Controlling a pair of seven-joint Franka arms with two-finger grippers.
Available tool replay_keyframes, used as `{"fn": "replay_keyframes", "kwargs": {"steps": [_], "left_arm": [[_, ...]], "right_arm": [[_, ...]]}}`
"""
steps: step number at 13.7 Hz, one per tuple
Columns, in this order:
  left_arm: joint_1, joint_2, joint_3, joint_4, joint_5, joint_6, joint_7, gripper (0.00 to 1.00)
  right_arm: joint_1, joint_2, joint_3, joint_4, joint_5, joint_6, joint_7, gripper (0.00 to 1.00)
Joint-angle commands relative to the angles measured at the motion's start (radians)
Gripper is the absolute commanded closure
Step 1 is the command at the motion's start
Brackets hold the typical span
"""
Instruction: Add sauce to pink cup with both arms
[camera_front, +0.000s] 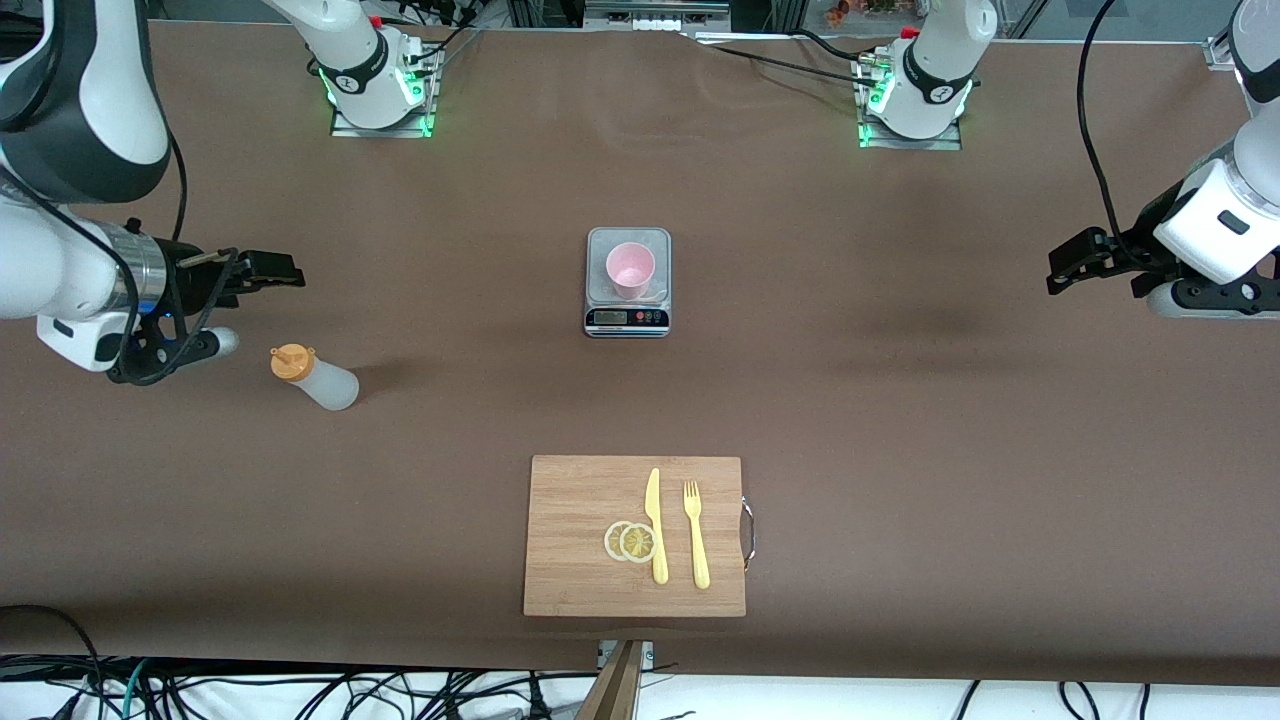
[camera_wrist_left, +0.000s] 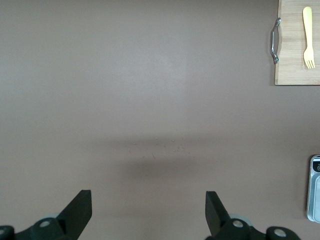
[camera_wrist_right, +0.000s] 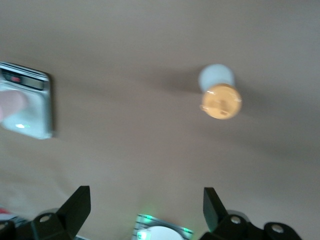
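Note:
The sauce is a whitish squeeze bottle with an orange cap, standing upright on the brown table toward the right arm's end; the right wrist view shows the sauce from above. The pink cup stands on a small grey scale at the table's middle. My right gripper hangs open over the table close to the bottle, holding nothing; the right gripper has bare table between its fingers. My left gripper is open and empty over the left arm's end, and the left gripper sees mostly tablecloth.
A wooden cutting board lies nearer to the front camera than the scale, carrying lemon slices, a yellow knife and a yellow fork. The board, fork and scale edge show in the left wrist view.

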Motion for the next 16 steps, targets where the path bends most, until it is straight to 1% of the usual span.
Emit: {"fn": "replay_keyframes", "kwargs": {"steps": [1, 4, 7, 12, 14, 16], "left_arm": [[0.008, 0.009, -0.003, 0.028, -0.022, -0.013, 0.022, 0.0], [0.008, 0.009, -0.005, 0.028, -0.022, -0.013, 0.022, 0.0], [0.009, 0.011, -0.003, 0.028, -0.022, -0.013, 0.022, 0.0], [0.009, 0.011, -0.003, 0.028, -0.02, -0.013, 0.024, 0.0], [0.008, 0.011, -0.003, 0.028, -0.019, -0.013, 0.025, 0.0], [0.008, 0.012, -0.003, 0.028, -0.017, -0.012, 0.025, 0.0]], "right_arm": [[-0.027, -0.051, 0.005, -0.053, -0.053, 0.08, -0.011, 0.0], [-0.056, -0.054, 0.003, -0.051, -0.061, 0.134, -0.016, 0.0], [-0.097, -0.091, 0.003, -0.053, -0.083, 0.135, -0.005, 0.0], [-0.119, -0.154, -0.006, -0.084, -0.096, 0.128, -0.007, 0.0], [-0.119, -0.206, -0.006, -0.143, -0.098, 0.134, 0.048, 0.0], [-0.117, -0.233, -0.006, -0.179, -0.096, 0.126, 0.076, 0.0]]}}
